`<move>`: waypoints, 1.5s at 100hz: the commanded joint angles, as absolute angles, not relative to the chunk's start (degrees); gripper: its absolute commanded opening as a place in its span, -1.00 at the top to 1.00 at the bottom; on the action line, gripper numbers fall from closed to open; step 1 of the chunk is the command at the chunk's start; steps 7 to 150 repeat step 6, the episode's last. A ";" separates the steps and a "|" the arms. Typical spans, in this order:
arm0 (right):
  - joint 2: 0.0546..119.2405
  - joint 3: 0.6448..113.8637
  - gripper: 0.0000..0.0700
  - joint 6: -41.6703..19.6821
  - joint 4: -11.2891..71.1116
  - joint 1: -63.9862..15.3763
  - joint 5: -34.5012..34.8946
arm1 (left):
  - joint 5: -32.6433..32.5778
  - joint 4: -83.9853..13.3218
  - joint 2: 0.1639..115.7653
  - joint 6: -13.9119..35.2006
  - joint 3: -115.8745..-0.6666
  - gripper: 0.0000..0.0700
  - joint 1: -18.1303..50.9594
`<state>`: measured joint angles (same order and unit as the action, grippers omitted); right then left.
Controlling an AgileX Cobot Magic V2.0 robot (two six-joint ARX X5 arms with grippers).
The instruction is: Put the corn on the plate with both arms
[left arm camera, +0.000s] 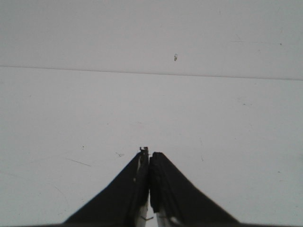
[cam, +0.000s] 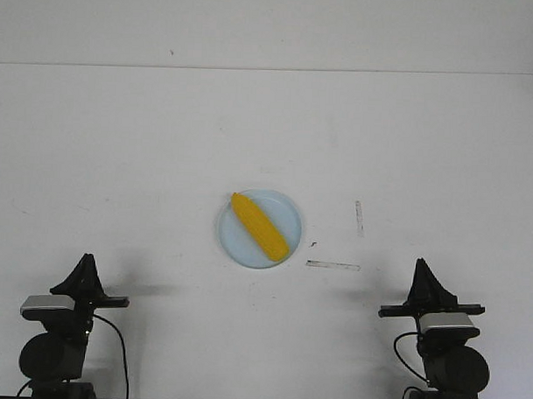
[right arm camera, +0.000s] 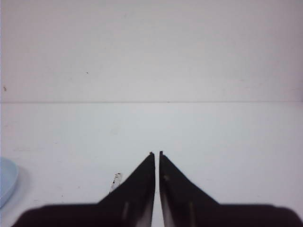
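Front view, nearest: our left gripper [cam: 87, 260] and right gripper [cam: 421, 264], both closed on nothing, parked well apart from the work. Mid-table: corn [cam: 259, 225] lying diagonally on the plate [cam: 290, 211]. We judge placement complete; nothing further needed. Arm bases cut off.

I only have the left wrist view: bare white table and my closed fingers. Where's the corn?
Observer: The corn lies on the plate, mid-table in the front view.
Operator: Is the right hand near it?
Observer: No. The right hand is pulled back near its base, holding nothing, its fingers nearly shut.
Operator: And my left hand?
Observer: The left hand is also back near its base, well clear of the plate.
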<state>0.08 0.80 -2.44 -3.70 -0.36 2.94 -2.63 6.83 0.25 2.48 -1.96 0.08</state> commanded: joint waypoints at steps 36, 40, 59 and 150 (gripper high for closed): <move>0.05 0.73 0.96 -2.98 -4.45 -0.43 2.98 | -2.33 7.53 0.19 2.57 -0.78 1.00 0.01; 0.05 0.73 0.96 -2.98 -4.45 -0.43 2.98 | -2.33 7.53 0.19 2.57 -0.78 1.00 0.01; 0.05 0.73 0.96 -2.98 -4.45 -0.43 2.98 | -2.33 7.53 0.19 2.57 -0.78 1.00 0.01; 0.05 0.73 0.96 -2.98 -4.45 -0.43 2.98 | -2.33 7.53 0.19 2.57 -0.78 1.00 0.01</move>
